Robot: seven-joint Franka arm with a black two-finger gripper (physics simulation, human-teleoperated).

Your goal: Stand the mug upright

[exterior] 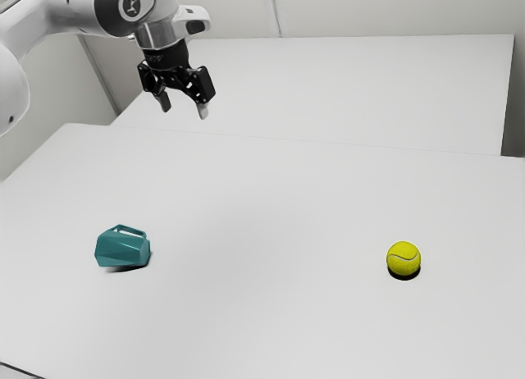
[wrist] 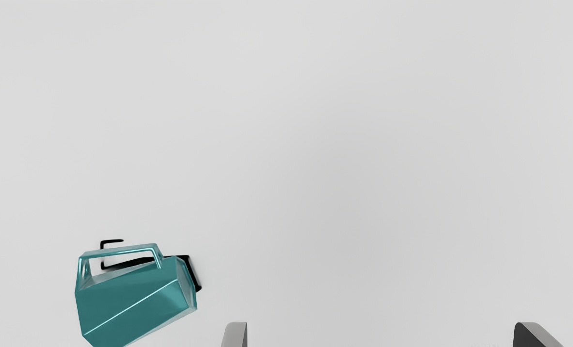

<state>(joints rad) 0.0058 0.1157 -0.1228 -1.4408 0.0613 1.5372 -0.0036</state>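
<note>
At the exterior view's left, the teal mug is lying on its side on the smooth, pale table, its thin, squared handle standing clear of the surface. Its glossy, faceted walls are suggesting something stiff, fairly light and slightly slippery; opposite sides of the body are probably offering a firmer hold than the handle. Further right and higher, the gripper is hanging open and empty. Rightmost, a round yellow tennis ball is resting.
</note>
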